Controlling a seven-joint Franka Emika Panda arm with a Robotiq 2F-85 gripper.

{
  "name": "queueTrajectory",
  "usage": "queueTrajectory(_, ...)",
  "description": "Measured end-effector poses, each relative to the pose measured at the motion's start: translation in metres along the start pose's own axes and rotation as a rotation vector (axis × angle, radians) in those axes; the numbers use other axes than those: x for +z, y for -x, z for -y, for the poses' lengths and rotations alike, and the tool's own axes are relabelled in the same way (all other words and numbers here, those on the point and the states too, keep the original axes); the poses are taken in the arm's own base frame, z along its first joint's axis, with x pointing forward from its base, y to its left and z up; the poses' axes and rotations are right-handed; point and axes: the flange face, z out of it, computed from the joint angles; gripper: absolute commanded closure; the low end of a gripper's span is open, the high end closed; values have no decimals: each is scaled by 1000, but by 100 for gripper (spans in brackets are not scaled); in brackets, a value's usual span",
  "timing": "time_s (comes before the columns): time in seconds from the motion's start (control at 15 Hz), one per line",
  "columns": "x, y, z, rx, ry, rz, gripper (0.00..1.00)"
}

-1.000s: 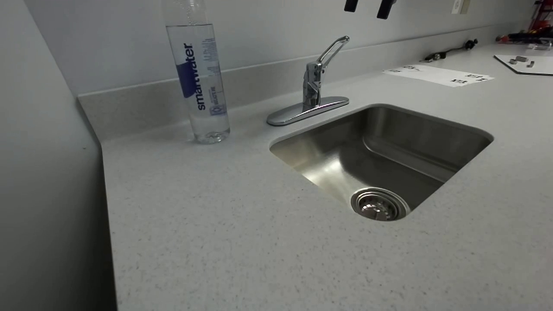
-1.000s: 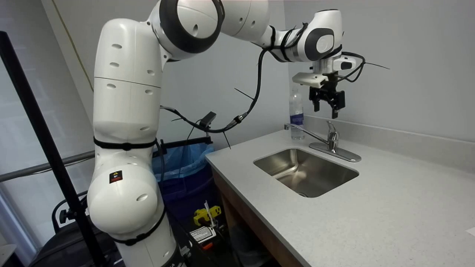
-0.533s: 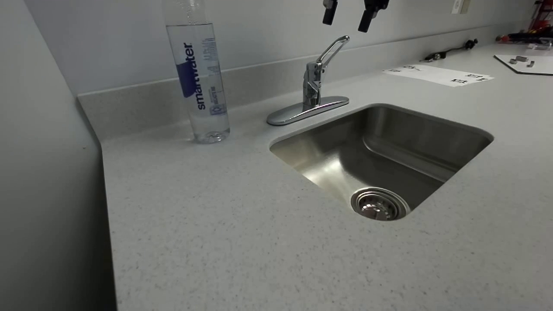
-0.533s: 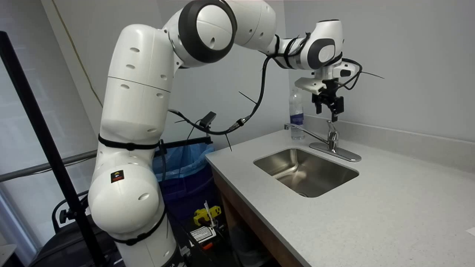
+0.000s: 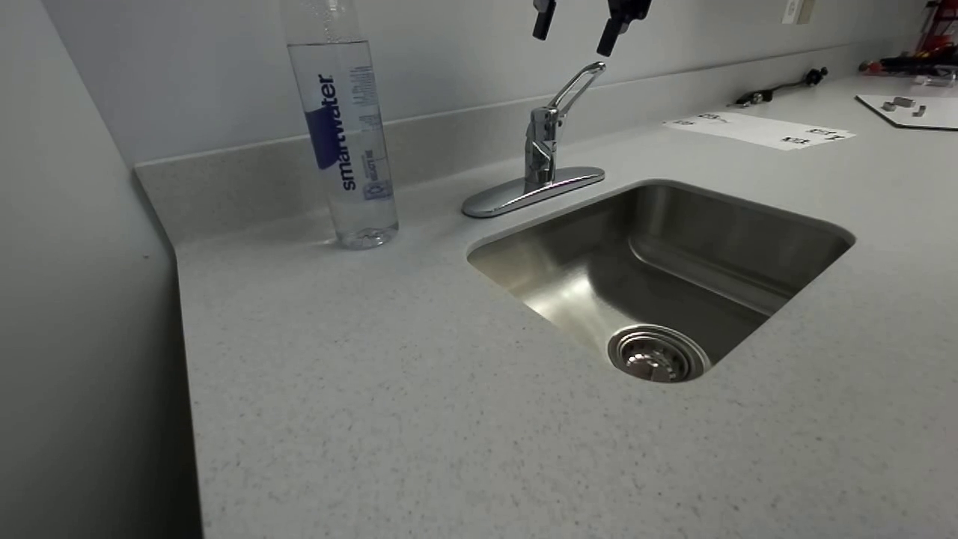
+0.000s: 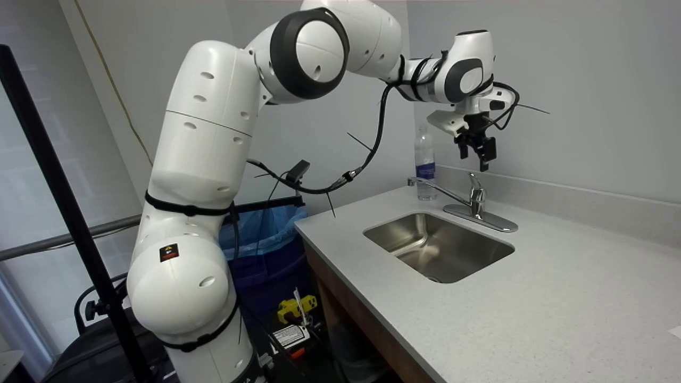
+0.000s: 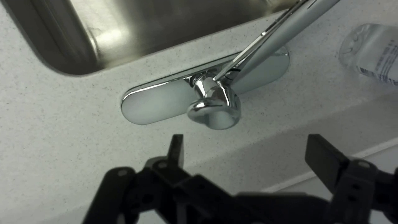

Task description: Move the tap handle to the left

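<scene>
The black, two-fingered claw (image 6: 474, 161) hangs released, jaws spread, just above the slim, shiny chrome tap handle (image 6: 474, 181), which slants up from the short cylindrical chrome faucet body (image 5: 540, 150) beside the rounded-rectangular steel sink (image 5: 711, 273) in the pale-grey speckled surface (image 5: 359, 374).

The handle (image 6: 475, 181) is silver, the gripper (image 7: 245, 138) black, the arm (image 6: 205, 143) white with black bands (image 6: 189, 210), the counter (image 5: 337, 389) pale grey with dark speckles, the label (image 5: 322, 142) deep blue.
</scene>
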Motion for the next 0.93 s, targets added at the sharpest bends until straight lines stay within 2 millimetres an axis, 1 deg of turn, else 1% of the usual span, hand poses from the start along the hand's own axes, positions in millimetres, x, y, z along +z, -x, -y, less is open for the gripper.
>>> queueTrajectory(0.2,3,-1,1,3,-1,-8,0)
queueTrajectory(0.67,30,4,5,-10,20,16,0)
queueTrajectory(0.93,38,8,10,-19,26,26,0)
